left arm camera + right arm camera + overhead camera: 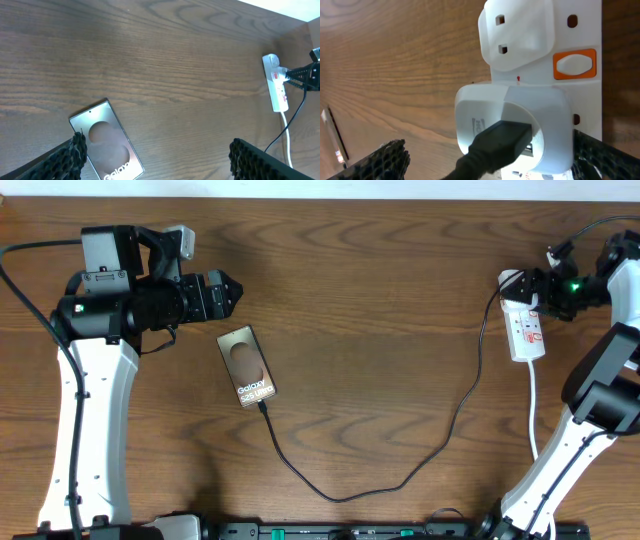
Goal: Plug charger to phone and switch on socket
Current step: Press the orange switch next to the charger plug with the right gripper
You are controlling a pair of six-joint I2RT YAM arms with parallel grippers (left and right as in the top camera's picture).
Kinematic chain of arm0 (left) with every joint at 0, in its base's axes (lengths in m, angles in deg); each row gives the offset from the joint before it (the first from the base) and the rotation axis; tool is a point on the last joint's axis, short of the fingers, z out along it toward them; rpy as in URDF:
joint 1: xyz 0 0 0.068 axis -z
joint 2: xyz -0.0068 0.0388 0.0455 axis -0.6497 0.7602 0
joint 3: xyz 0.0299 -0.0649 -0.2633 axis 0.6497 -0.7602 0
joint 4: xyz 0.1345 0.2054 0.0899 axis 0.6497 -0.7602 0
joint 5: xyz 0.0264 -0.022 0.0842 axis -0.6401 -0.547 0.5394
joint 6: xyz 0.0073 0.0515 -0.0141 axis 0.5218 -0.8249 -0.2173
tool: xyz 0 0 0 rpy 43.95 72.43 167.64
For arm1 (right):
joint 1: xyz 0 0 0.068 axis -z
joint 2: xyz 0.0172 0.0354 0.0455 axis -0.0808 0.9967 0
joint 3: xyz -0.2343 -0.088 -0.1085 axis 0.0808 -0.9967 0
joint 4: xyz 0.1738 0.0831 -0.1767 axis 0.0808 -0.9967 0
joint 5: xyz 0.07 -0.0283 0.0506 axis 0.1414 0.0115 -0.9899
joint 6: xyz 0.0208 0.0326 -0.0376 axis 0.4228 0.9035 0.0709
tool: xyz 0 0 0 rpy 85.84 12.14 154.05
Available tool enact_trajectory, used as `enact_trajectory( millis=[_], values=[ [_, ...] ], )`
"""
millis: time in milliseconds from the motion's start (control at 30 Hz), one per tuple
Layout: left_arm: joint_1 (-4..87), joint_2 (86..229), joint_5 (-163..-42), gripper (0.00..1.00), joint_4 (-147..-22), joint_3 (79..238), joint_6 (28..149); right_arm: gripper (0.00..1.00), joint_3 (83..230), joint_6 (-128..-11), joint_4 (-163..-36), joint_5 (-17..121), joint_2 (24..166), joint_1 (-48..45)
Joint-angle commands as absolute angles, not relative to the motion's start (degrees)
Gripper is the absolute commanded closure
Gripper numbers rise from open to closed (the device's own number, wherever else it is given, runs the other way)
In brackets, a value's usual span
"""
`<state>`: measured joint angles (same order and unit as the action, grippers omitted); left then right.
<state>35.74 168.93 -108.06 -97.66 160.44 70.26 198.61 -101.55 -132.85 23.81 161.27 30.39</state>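
The phone (246,366) lies flat on the table with "Galaxy" on its brownish screen; it also shows in the left wrist view (107,142). The black charger cable (330,496) runs from the phone's lower edge in a loop to the white socket strip (527,330). My left gripper (230,288) is open and empty, up and left of the phone; its fingers (160,162) are wide apart. My right gripper (538,286) hovers over the strip's far end. In the right wrist view its open fingers (492,167) straddle a white adapter (520,125) holding the black USB plug. An orange switch (575,64) sits beside it.
The strip's thick white cord (533,410) trails toward the table's near edge by the right arm's base (560,470). The strip also shows in the left wrist view (277,85). A dark rail (380,532) runs along the near edge.
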Motion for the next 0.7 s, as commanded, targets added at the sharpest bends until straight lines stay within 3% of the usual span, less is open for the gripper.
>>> enact_trajectory(
  millis=[0,667],
  values=[
    [35.72,168.87,-107.71,0.1,-97.77,161.29,69.27,0.01,193.08,-98.56,-132.26,21.95,163.17,28.53],
    [35.72,168.87,-107.32,0.1,-97.75,161.29,69.27,0.03,192.6,-98.21,-131.93,25.65,162.08,30.22]
  ],
)
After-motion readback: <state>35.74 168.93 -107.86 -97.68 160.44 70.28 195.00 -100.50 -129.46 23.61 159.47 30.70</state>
